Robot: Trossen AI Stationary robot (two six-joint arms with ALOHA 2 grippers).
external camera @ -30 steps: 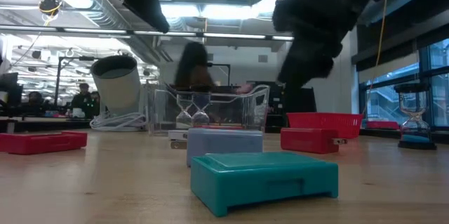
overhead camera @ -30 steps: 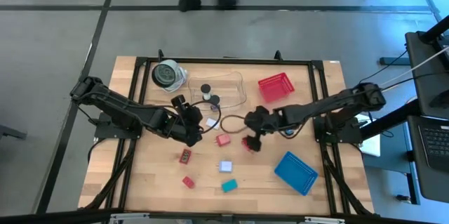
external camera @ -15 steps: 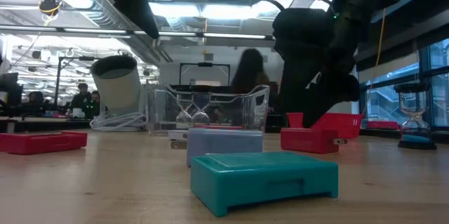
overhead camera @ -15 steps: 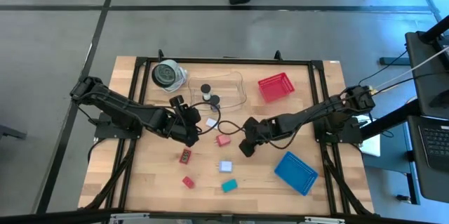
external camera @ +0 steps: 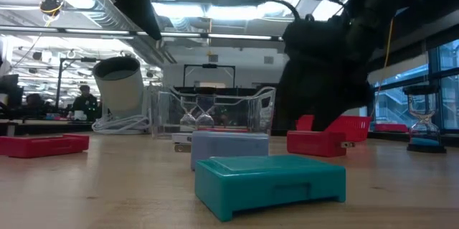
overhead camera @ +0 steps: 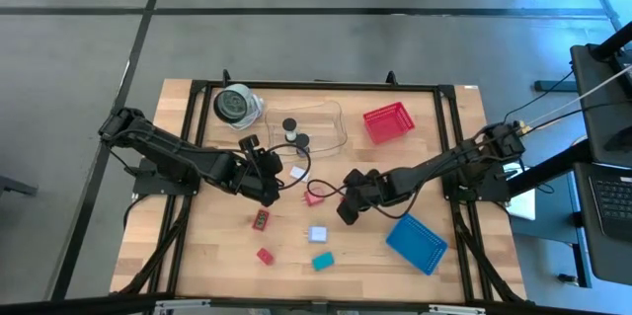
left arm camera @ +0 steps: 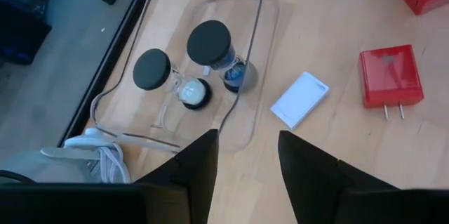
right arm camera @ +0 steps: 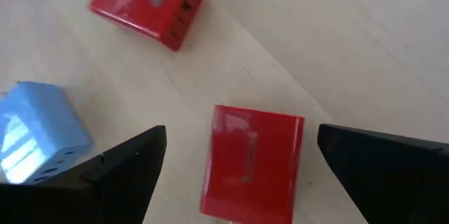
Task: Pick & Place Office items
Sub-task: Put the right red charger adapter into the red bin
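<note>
Tabletop red block (right arm camera: 249, 161) lies between right claw (right arm camera: 238, 171) fingers.

red (overhead camera: 314, 196), white (overhead camera: 297, 172), pale-blue (overhead camera: 317, 234), teal blocks (overhead camera: 323, 261), scattered, flat

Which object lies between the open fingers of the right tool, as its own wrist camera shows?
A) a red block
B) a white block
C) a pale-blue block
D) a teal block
A: in the right wrist view the red block lies on the wood between the two spread dark fingers of the right tool, while the pale-blue block lies off to one side.
</note>
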